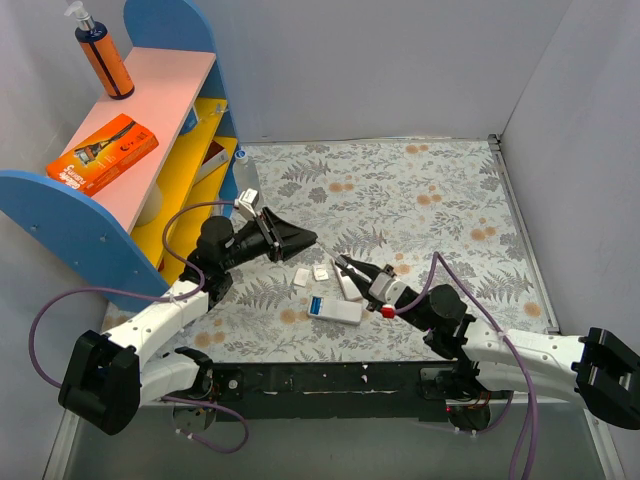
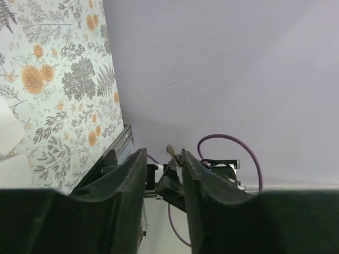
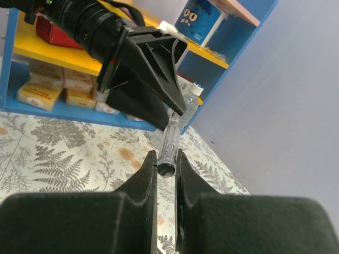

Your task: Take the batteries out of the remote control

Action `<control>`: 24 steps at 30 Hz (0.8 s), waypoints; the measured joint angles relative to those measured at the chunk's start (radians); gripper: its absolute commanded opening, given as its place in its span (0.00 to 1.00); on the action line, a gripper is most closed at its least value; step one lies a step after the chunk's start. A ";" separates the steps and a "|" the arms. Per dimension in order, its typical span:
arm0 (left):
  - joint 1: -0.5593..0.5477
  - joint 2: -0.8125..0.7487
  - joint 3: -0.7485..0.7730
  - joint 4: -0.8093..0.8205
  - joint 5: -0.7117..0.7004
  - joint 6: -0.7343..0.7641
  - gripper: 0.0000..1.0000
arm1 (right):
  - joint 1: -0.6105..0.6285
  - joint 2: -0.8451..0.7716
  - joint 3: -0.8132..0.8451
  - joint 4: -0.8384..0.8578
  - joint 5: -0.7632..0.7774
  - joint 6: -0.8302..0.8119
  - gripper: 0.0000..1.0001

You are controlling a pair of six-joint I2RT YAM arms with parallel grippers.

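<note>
A white remote (image 1: 337, 310) lies on the floral table near the front middle. A blue patch (image 1: 318, 304) at its left end looks like the batteries in the open compartment. Two small white cover pieces (image 1: 301, 278) (image 1: 321, 272) lie just behind it. My right gripper (image 1: 347, 266) (image 3: 166, 156) is shut on a clear-handled tool (image 3: 170, 140) and is raised above the remote's right end. My left gripper (image 1: 308, 238) (image 2: 163, 153) hovers behind the cover pieces. Its fingers stand a narrow gap apart with the tool's end between them, and its tip is close to the tool's tip.
A blue, yellow and pink shelf (image 1: 150, 150) stands at the left, with an orange bottle (image 1: 103, 55) and an orange box (image 1: 102, 152) on it. A clear water bottle (image 1: 245, 175) stands beside it. Another long white piece (image 1: 348, 288) lies under my right gripper. Grey walls enclose the table.
</note>
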 measured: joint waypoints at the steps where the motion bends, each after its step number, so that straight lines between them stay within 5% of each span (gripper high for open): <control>1: -0.002 0.000 0.000 -0.009 0.003 0.005 0.51 | 0.000 0.000 0.002 0.002 0.003 0.003 0.01; 4: -0.006 0.000 0.000 -0.050 0.004 0.013 0.68 | 0.000 -0.010 0.014 -0.011 0.021 0.018 0.01; 14: -0.012 -0.010 0.055 -0.266 0.005 0.024 0.98 | 0.000 -0.195 0.060 -0.297 0.161 0.039 0.01; 24: -0.012 0.003 0.227 -0.522 -0.006 0.160 0.98 | 0.000 -0.312 0.190 -0.792 0.189 0.088 0.01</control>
